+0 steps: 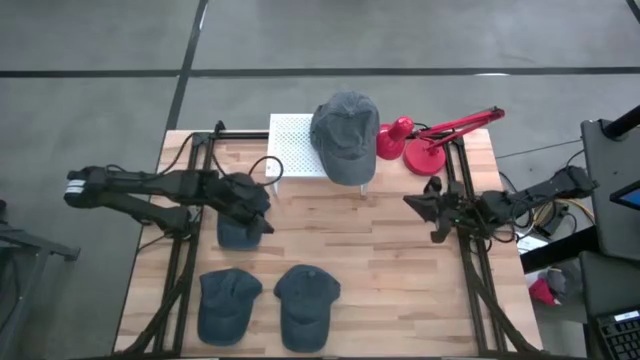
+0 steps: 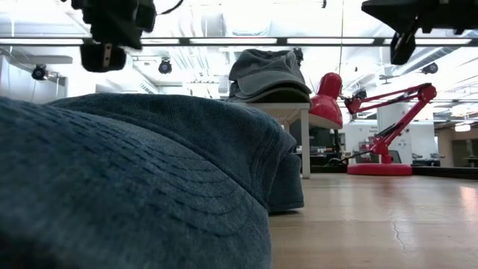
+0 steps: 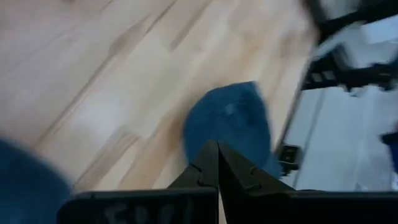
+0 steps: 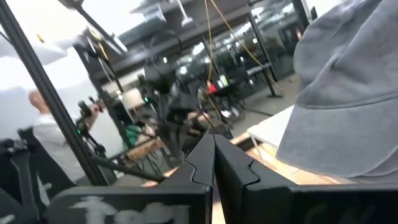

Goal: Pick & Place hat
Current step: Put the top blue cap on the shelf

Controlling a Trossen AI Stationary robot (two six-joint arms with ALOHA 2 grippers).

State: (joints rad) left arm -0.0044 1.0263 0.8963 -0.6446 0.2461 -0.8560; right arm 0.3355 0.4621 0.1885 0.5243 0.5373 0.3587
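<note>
The left gripper (image 1: 262, 208) hovers, fingers pressed together and holding nothing, over a blue hat (image 1: 236, 232) at the table's (image 1: 400, 270) left side. Two more blue hats (image 1: 227, 303) lie nearer the front edge, and a grey hat (image 1: 346, 134) already sits on the white stand (image 1: 293, 146) beside a red lamp (image 1: 428, 138). The right gripper (image 1: 428, 206), also closed and empty, is drawing back toward the right rail. To lift cleanly, the left fingers likely need to open wide, drop straight onto the crown and pinch a fold of cloth, not the brim.
</note>
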